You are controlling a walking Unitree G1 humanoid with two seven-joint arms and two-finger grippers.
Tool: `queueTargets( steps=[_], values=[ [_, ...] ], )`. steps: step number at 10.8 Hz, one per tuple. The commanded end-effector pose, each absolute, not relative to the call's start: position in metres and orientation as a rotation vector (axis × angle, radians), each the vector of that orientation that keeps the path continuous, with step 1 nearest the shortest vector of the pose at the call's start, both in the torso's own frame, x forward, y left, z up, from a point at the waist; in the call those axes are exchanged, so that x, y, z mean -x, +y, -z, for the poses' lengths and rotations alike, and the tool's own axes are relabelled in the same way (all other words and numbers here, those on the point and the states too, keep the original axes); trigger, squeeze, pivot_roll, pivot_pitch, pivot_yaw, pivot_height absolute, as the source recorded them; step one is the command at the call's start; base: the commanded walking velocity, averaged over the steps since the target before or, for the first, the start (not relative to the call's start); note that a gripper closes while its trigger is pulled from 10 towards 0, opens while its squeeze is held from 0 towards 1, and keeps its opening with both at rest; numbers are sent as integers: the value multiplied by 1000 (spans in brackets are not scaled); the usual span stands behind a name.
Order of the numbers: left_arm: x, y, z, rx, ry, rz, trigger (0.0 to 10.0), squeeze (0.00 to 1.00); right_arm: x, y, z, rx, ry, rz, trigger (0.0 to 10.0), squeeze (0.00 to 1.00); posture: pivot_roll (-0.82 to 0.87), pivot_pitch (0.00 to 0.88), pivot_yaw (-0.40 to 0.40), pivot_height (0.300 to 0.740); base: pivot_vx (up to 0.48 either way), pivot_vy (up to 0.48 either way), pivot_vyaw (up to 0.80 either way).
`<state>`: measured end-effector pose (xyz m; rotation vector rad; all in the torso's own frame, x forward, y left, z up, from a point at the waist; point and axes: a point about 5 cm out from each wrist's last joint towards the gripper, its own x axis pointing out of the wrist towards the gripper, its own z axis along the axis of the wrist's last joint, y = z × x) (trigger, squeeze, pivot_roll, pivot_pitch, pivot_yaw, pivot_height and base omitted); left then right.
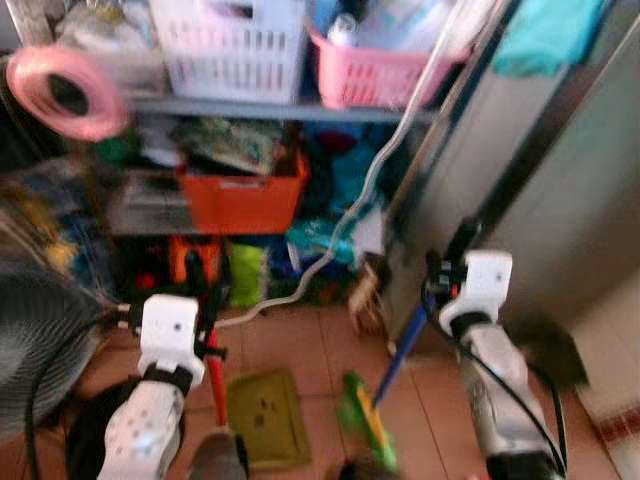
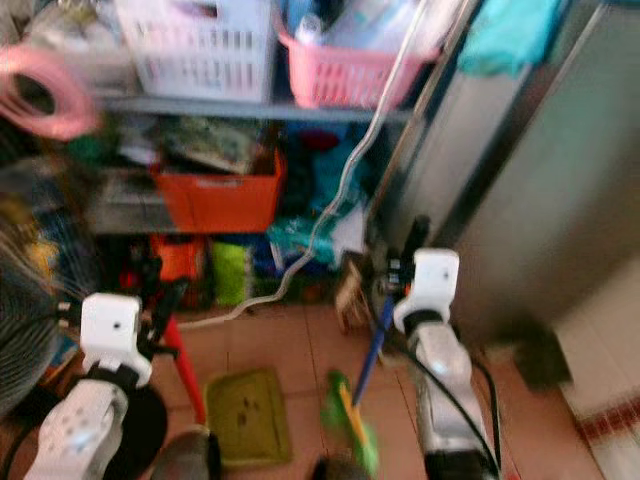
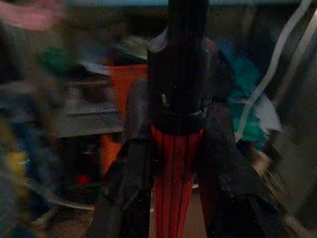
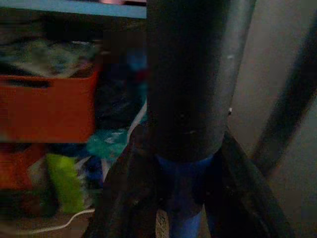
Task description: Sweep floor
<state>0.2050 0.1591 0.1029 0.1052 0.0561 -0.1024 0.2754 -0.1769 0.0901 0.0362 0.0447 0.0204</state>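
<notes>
Left tool (image 3: 173,163) clamped on red dustpan handle (image 1: 215,375), right tool (image 4: 183,198) gripping blue broom handle (image 1: 400,352) — pink basket (image 1: 375,72) holds bottles

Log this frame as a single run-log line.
left gripper: shut on dustpan handle | right gripper: shut on broom handle | dustpan, broom head on floor | facing cluttered shelves

Dustpan (image 1: 264,418) lies left of broom (image 1: 366,420), before shelves (image 1: 280,108).

Reddish terracotta tiled floor (image 1: 300,350), a cluttered grey metal shelf (image 1: 280,108) holding a white plastic basket (image 1: 228,45), pink plastic basket (image 1: 375,75) and orange plastic crate (image 1: 243,198); grey cabinet (image 1: 560,210) beside
</notes>
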Motion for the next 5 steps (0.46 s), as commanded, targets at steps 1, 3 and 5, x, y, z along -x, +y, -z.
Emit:
queueTargets(
  steps=[1,3,5],
  values=[
    [-202,160,-103,-109,67,101,10000,0,-275,-176,-89,-56,53,-19,10000,0,83,0,-78,740,-326,0,0],
    [-202,160,-103,-111,72,106,10000,0,-275,-177,-88,-59,55,-10,10000,0,82,0,-74,740,-283,0,0],
    [-203,161,-105,-122,64,107,10000,0,-274,-177,-88,-62,58,1,10000,0,83,3,-72,740,0,0,0]
  ],
)
